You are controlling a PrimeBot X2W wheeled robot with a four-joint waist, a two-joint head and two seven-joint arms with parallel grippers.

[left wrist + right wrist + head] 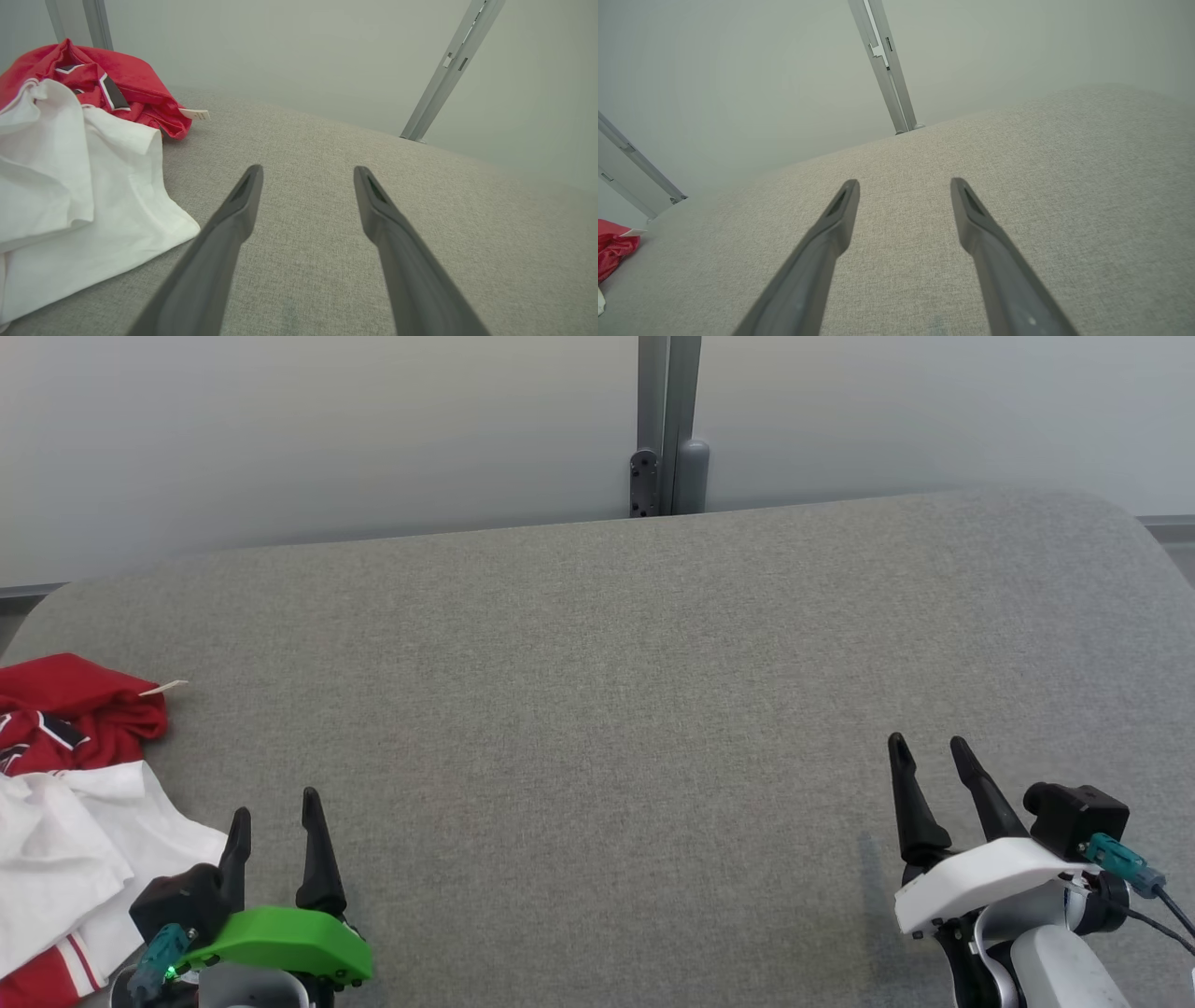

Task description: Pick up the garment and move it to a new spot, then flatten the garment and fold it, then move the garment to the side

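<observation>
A crumpled red and white garment (65, 803) lies bunched at the left edge of the grey fabric table (607, 691). Its red part with dark and white trim and a small paper tag is farther back, its white part nearer. My left gripper (276, 803) stands open just right of the white cloth, apart from it, with nothing between its fingers. In the left wrist view the garment (79, 154) fills the left side, left of the left gripper (308, 170). My right gripper (926, 745) hovers open and empty at the lower right; in its wrist view (904, 183) a red corner of the garment (612, 252) shows far left.
A grey metal post (667, 425) stands behind the table's far edge against a pale wall. The table has rounded far corners. Bare grey cloth spreads across the middle and right.
</observation>
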